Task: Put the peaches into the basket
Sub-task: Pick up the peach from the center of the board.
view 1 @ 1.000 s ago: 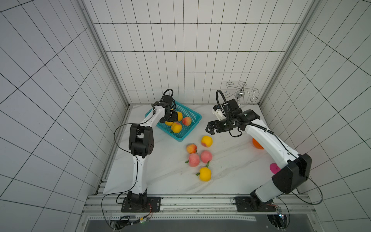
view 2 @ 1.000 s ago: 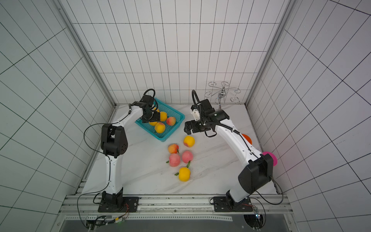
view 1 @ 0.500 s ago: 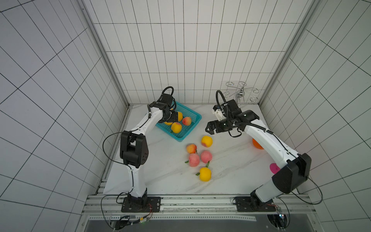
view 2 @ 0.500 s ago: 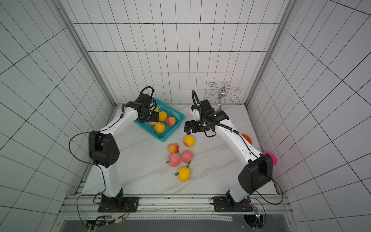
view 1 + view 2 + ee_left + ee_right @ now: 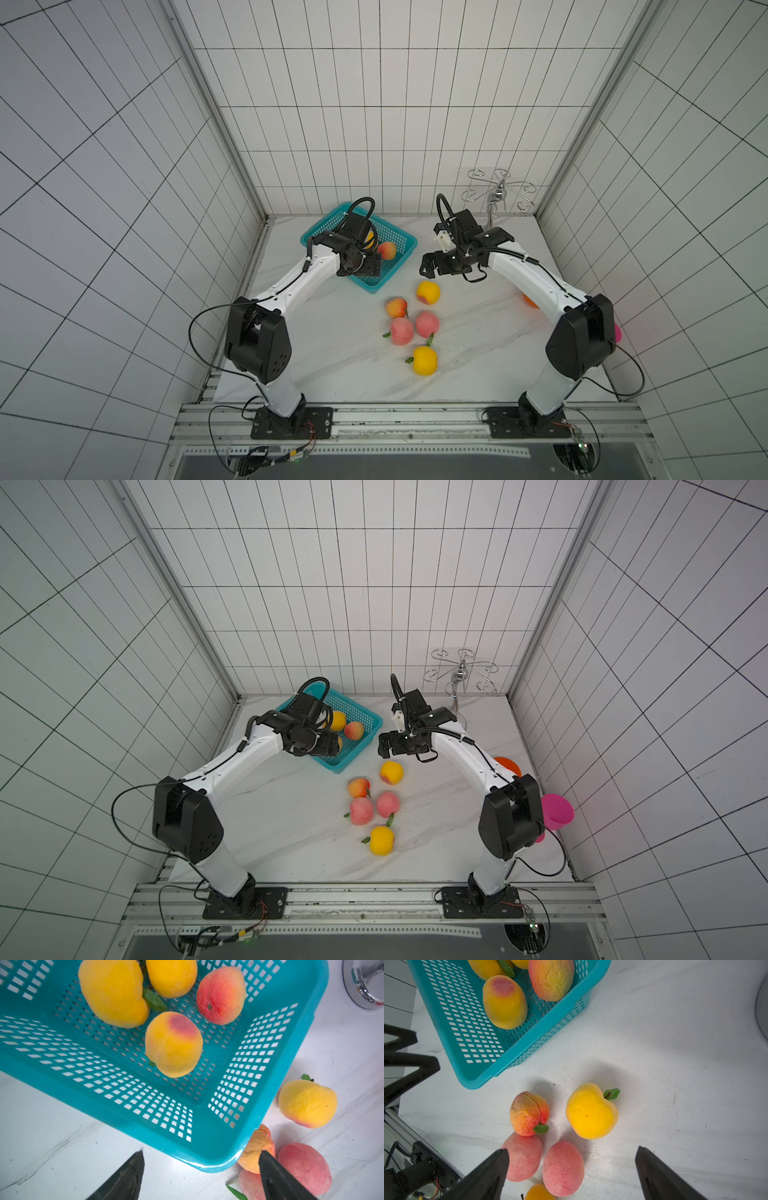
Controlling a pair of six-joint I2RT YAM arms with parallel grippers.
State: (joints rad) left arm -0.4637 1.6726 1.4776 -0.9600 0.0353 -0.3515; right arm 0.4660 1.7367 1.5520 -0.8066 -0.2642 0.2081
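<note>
At counter (image 5: 478, 353) far-left corner: left gripper (image 5: 201, 1154) backs off basket (image 5: 104, 1109), fingers apart, empty; 5 peaches (image 5: 173, 1044) inside. 5 wait mid-counter, near right gripper (image 5: 572, 1153), fingers spread.

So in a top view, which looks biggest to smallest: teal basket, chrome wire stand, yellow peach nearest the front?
1. teal basket, though partly covered.
2. chrome wire stand.
3. front yellow peach, clearly smallest.
</note>
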